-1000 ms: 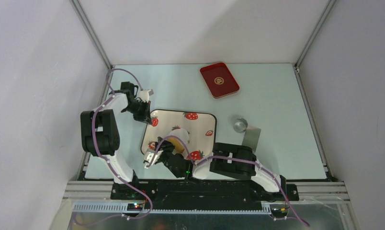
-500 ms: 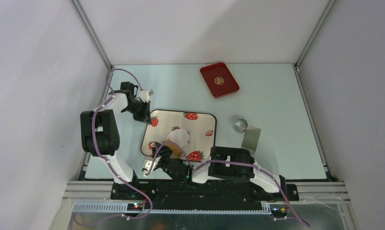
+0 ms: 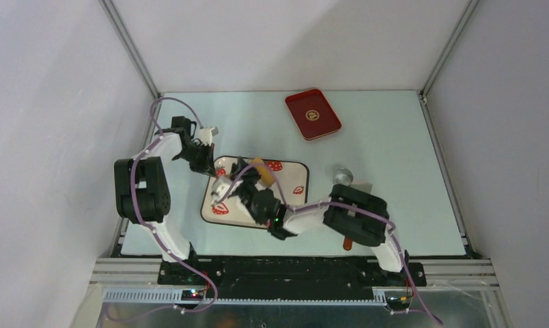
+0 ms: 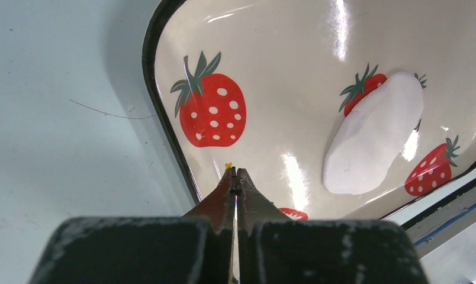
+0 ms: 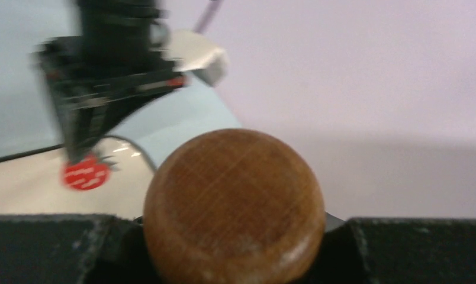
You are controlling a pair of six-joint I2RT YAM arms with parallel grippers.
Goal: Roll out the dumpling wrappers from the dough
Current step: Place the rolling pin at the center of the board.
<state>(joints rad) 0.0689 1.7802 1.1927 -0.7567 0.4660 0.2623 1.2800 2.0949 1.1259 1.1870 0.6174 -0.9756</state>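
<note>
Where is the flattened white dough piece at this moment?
In the left wrist view, the dough piece lies flat inside the strawberry tray, on the right of the picture, partly covering a printed strawberry.

The glossy strawberry-printed rectangular tray (image 3: 296, 176) lies on the pale table (image 3: 395, 137), left of centre. The flat white oval dough wrapper (image 4: 372, 136) lies in it, seemingly near its middle. The small silvery round cup (image 3: 342, 177) stands near that tray's right side; the red rectangular tray (image 3: 313, 114) lies well behind.
</note>
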